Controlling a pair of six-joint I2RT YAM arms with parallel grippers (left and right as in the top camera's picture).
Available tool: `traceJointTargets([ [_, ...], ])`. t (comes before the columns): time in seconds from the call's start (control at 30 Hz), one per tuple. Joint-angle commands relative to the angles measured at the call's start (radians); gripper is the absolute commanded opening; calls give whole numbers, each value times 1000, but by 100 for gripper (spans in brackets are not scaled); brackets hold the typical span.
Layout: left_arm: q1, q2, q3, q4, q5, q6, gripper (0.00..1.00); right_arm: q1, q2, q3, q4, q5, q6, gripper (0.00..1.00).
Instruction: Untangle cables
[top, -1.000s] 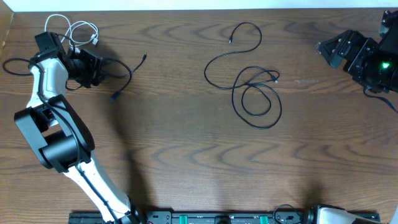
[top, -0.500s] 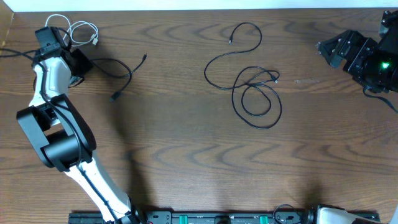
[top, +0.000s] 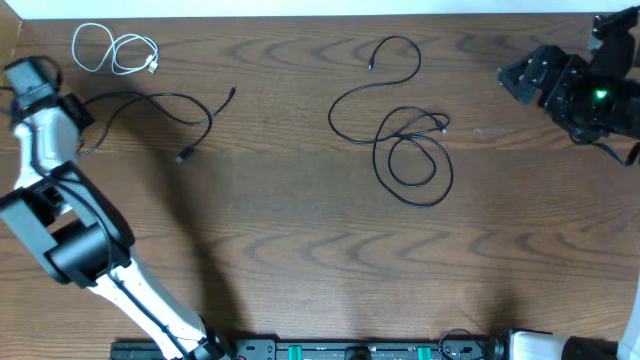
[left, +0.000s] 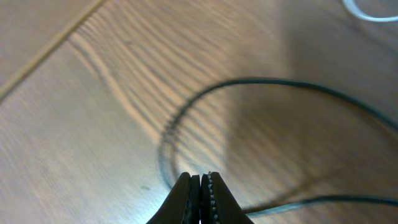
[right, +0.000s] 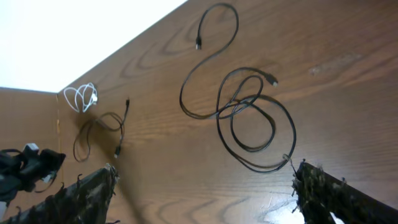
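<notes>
1. Counter (top: 300, 250): brown wood with a wavy grain. All cables are thin and round, lying slack on it.
2. White cable (top: 113, 55): small double coil in the upper left, clear of the rest. Left black cable (top: 160, 97): open curve just below it, with its plug ends toward the right. Centre tangle (top: 412, 136): black loops overlapping at upper centre, with one long tail curling up to a plug.
3. Left claw (left: 200, 182): serrated tips pressed together. The left black cable curves round just beside them, and I can't tell if it's pinched.
4. Right claw (right: 205, 167): rough, mottled dark fingers spread wide with nothing between them, up at the right edge.
5. Versus a second ago, the left arm has swung from beside the white coil out to the far left edge. The coil is now fully uncovered and the left black cable has been reshaped. The right arm has nudged left. The centre tangle is unchanged.
6. Only the left wrist view shows the teeth and closed tips. The right wrist view catches all the cables in one shot.
</notes>
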Motion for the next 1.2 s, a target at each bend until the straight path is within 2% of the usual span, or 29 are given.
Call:
traceJointTargets([
  [0.0,38,-3,14,18,67,76,8,19,29,1,-5,1,-19,92],
  [0.1,56,7,14,33,72,77,8,25,47,1,-6,0,-18,90],
  [0.2,61,28,14,21,183,164,7,25,52,1,-8,0,-18,88],
  [0.27,60,46,14,20,216,176,7,25,52,1,-4,0,-18,88],
  [0.37,59,81,14,24,214,177,8,25,52,1,-6,0,-18,88],
  [0.57,65,123,14,33,110,190,7,25,52,1,-20,1,-19,89],
  [0.7,68,156,14,33,110,232,7,25,52,1,-21,1,-18,88],
  [1.03,125,178,20,80,60,237,8,25,52,1,-45,1,-18,88],
  [1.17,148,178,57,79,61,295,7,25,52,1,-53,1,-18,87],
])
